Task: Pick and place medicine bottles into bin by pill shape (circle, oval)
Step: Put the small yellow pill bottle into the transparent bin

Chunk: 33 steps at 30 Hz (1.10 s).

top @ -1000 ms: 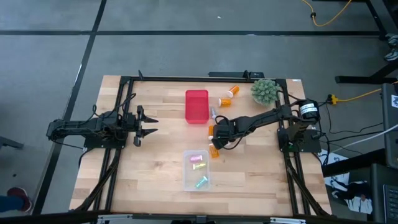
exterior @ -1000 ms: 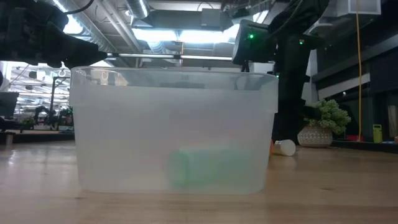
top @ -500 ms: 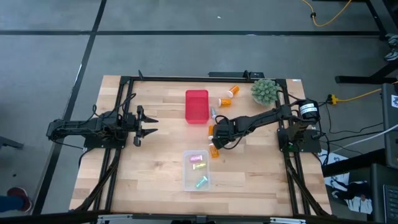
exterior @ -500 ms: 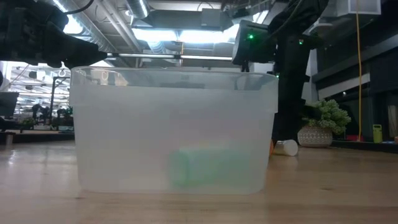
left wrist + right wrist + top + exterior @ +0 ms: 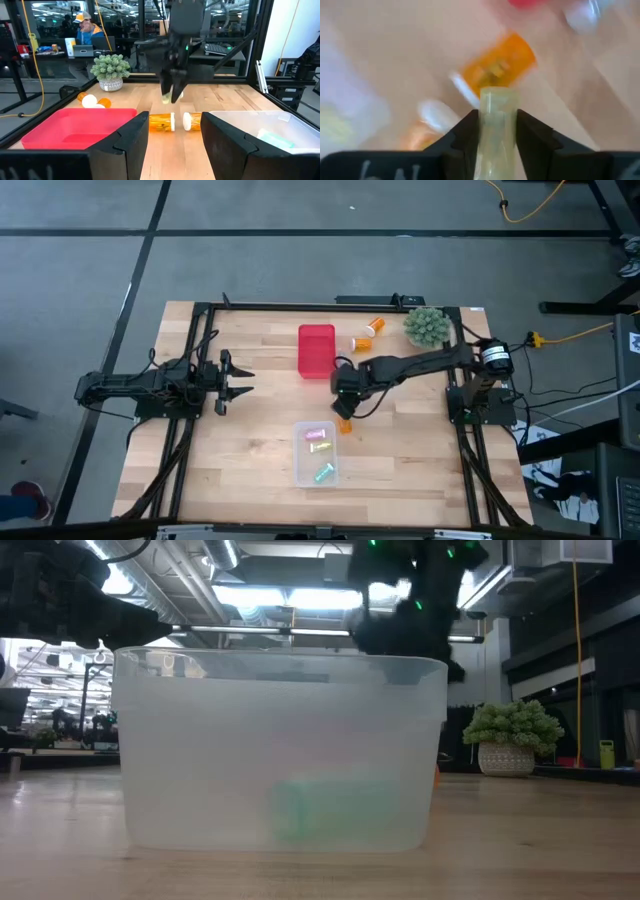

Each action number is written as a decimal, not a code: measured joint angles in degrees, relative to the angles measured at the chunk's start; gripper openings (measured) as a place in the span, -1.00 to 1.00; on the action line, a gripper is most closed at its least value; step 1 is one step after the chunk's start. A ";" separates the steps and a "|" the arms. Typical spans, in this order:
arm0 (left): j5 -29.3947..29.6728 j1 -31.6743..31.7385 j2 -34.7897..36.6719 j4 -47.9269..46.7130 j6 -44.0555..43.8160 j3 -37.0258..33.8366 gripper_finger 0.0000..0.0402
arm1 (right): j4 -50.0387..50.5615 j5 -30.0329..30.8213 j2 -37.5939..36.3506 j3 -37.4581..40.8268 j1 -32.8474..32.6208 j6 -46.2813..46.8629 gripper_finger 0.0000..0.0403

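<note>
My right gripper (image 5: 343, 384) hangs over the table's middle, between the red bin (image 5: 316, 350) and the clear bin (image 5: 317, 452), shut on a small pale yellowish medicine bottle (image 5: 496, 107). Below it two orange bottles with white caps (image 5: 161, 122) (image 5: 192, 120) lie on their sides on the wood. Two more orange bottles (image 5: 369, 334) lie near the far edge. The clear bin holds several small pastel bottles (image 5: 319, 442). My left gripper (image 5: 240, 381) waits at the table's left, open and level, touching nothing. My right gripper pinches the small bottle by its two sides (image 5: 495, 131) between its two fingers. The fingers come from above, pointing steeply down, and the bottle stands out past their ends (image 5: 170, 98). It hangs lifted clear of the table, above the orange bottles.
A green spiky plant in a pot (image 5: 425, 327) stands at the far right corner. A black frame (image 5: 300, 307) runs around the table's edges. Bare wood lies between my left gripper and the bins. A person sits in the room beyond the table (image 5: 86, 31).
My right gripper has risen from the tabletop with the small bottle, mostly in the last half second, and has shifted a little toward the red bin while rolling about its own axis. The bottle now hangs clear of the wood. The orange bottles stayed put.
</note>
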<state>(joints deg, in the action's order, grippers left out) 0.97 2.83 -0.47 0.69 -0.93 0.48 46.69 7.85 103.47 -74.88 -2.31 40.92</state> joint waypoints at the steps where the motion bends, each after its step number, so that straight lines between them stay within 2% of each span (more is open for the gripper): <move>1: 0.00 -0.01 0.00 0.00 -0.02 -0.01 -0.14 | -0.20 -0.13 -0.01 -1.41 -0.09 -2.26 -0.42; 4: 0.01 -0.01 0.00 0.00 -0.02 0.00 -0.14 | -3.11 -1.77 -0.08 -4.74 -0.59 -9.19 -0.42; 7: 0.00 0.00 0.00 0.00 -0.03 -0.01 -0.14 | -9.42 -6.90 -0.15 -5.60 -1.37 -16.29 -0.42; 13: 0.00 0.00 0.00 0.00 -0.04 -0.01 -0.14 | -25.14 -20.60 -0.15 -2.94 -2.94 -26.87 -0.42; 20: 0.01 -0.01 0.00 0.02 -0.24 0.00 -0.14 | -31.45 -29.23 -0.15 -0.78 -4.77 -34.58 -0.42; 28: 0.00 0.00 0.00 0.02 -0.22 0.00 -0.14 | -41.41 -30.48 -0.15 3.59 -5.40 -35.19 -0.42; 33: 0.01 -0.01 0.00 0.02 -0.20 -0.01 -0.14 | -43.40 -30.52 -0.15 4.60 -5.40 -34.34 -0.42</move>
<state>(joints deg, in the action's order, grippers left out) 0.98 2.82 -0.47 0.71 -1.13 0.47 3.28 -22.67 103.33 -70.29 -7.70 6.59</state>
